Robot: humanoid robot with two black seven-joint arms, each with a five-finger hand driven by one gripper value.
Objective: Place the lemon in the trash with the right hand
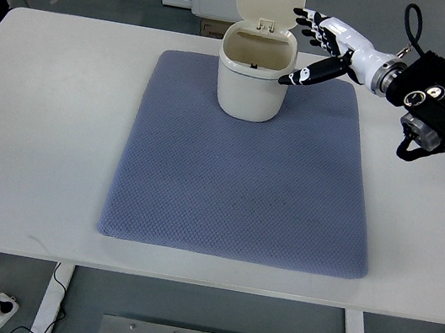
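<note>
Right hand: the right hand comes in from the table's far right, arm stretched leftward, and hangs just beside the bin's right rim; its fingers are spread apart and hold nothing, the thumb pointing down-left toward the rim.
Left hand: not in the picture.
Trash bin: a cream trash bin stands upright on the far edge of the mat, near the middle of that edge, its flip lid swung open and standing up behind the mouth.
Lemon: no lemon shows on the blue-grey mat, on the white table or in the hand; the bin's inside is shadowed, so it may lie there, but I cannot tell.
Key relation: the bin's open mouth lies just left of and slightly below the hand, with the fingertips level with the lid and the thumb tip close to the rim; whether it touches I cannot say.
Judged stage: with the hand empty beside the open bin, the drop is likely made.
Next need: probably drawing the arm back to the right without knocking the rim or lid.
</note>
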